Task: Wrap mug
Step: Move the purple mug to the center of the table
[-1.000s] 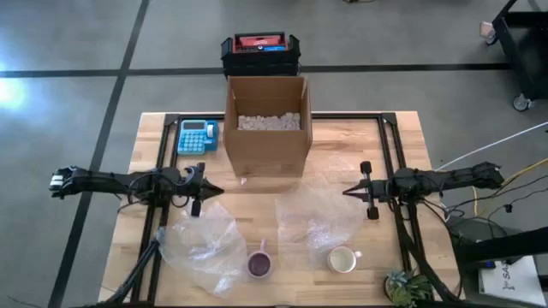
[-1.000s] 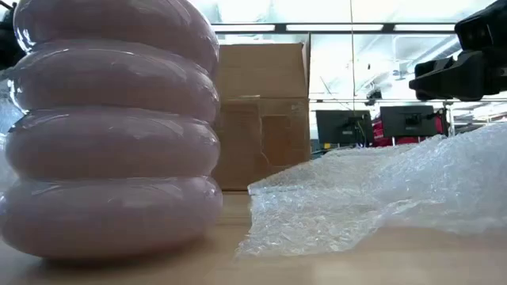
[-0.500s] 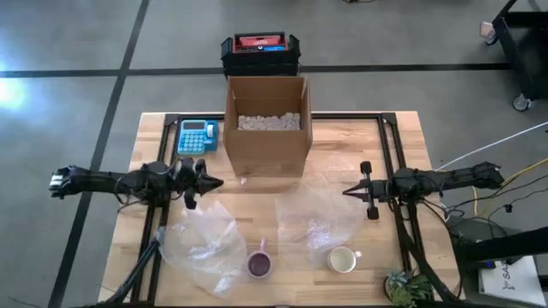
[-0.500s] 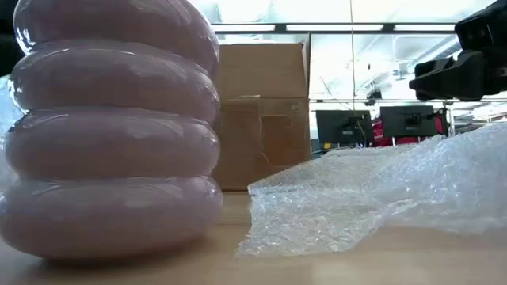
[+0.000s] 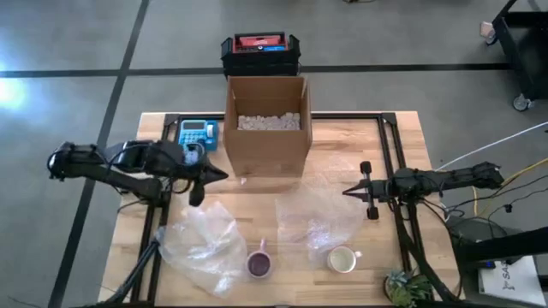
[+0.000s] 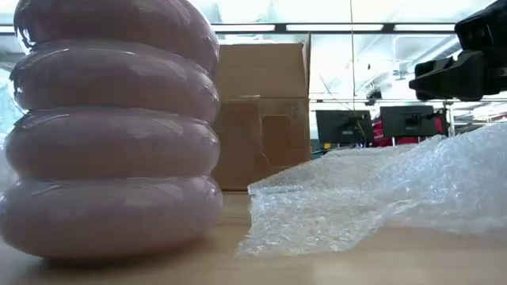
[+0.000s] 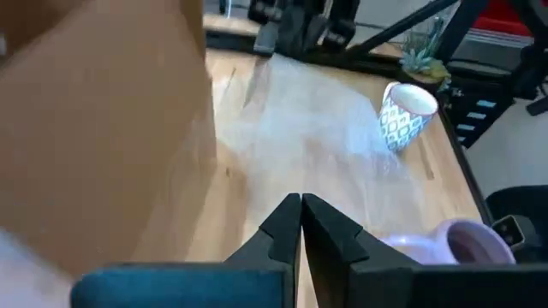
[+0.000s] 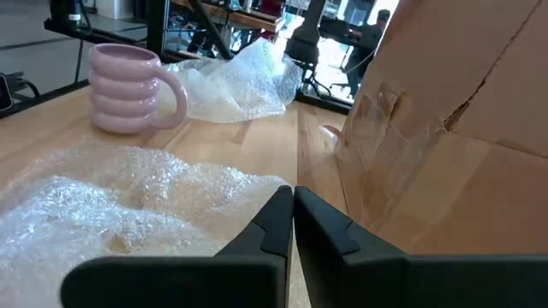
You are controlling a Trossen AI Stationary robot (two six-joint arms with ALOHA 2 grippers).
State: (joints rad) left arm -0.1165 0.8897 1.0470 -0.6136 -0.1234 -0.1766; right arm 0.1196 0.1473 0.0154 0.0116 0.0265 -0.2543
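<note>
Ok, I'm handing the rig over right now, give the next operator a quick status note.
Left gripper: shut, empty, raised near the cardboard box.
Right gripper: shut, empty, above the right bubble wrap sheet.
Pink ribbed mug stands at the left bubble wrap sheet's edge; patterned white mug by the right sheet.
Done: nothing wrapped.
Left: grip a sheet, wrap the mug.

no text or labels can be read
</note>
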